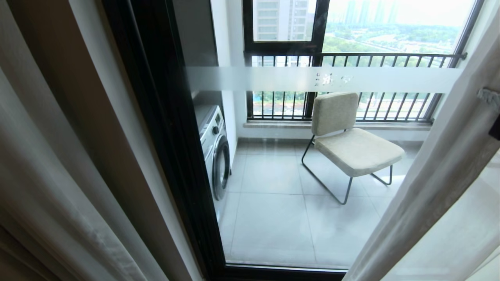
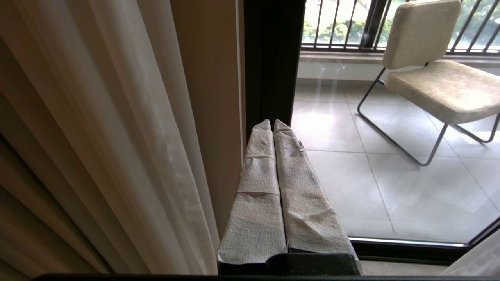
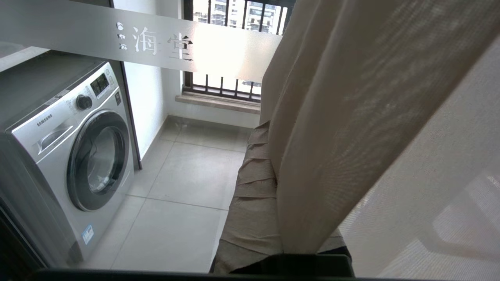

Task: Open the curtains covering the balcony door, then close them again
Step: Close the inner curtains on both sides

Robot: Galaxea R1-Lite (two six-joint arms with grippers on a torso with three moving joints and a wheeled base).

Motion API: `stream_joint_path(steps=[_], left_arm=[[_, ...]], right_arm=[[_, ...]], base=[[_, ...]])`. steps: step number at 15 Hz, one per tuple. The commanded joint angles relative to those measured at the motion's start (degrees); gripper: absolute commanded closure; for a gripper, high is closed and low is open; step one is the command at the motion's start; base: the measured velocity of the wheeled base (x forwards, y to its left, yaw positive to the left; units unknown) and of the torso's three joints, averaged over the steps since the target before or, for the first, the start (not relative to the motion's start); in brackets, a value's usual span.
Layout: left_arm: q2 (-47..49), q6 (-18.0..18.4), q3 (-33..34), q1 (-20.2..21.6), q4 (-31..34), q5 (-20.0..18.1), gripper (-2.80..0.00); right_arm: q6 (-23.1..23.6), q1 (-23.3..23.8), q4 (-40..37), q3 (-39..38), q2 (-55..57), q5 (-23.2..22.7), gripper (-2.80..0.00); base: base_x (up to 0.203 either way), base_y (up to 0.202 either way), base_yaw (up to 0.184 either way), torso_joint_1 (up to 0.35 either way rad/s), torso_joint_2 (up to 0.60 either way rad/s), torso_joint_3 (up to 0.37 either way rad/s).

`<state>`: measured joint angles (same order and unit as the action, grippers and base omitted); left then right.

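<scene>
The curtains (image 1: 58, 164) are parted to both sides of the balcony door (image 1: 312, 175), a beige drape and white sheer bunched on the left and a sheer (image 1: 441, 183) slanting across the right, so the frosted band (image 1: 324, 80), the chair (image 1: 351, 144) and the washing machine (image 1: 215, 152) show through the glass. The left claw (image 2: 272, 123) has its wrapped fingers pressed together on nothing, just beside the black door frame (image 2: 273, 58). The right claw (image 3: 259, 130) is closed too, half hidden behind the sheer's edge draping over it; whether it pinches the fabric cannot be told.
</scene>
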<state>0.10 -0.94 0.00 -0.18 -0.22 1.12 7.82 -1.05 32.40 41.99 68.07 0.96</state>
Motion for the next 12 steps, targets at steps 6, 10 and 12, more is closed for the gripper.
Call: stream_joint_path(steps=[6, 10, 12], left_arm=[[0.0, 0.0, 0.0, 0.0, 0.0, 0.0, 0.00], [0.0, 0.1, 0.0, 0.0, 0.0, 0.0, 0.00], [0.0, 0.0, 0.0, 0.0, 0.0, 0.0, 0.00]], right_arm=[[1.5, -6.4, 0.7, 2.8, 3.9, 0.7, 0.00], [1.4, -9.2, 0.8, 2.8, 4.8, 4.7, 0.00], [1.3, -8.8, 1.2, 3.0, 4.9, 6.9, 0.00]], base=[[0.000, 0.000, 0.000, 0.000, 0.00, 0.000], [0.000, 0.000, 0.000, 0.000, 0.00, 0.000], [0.000, 0.000, 0.000, 0.000, 0.00, 0.000]])
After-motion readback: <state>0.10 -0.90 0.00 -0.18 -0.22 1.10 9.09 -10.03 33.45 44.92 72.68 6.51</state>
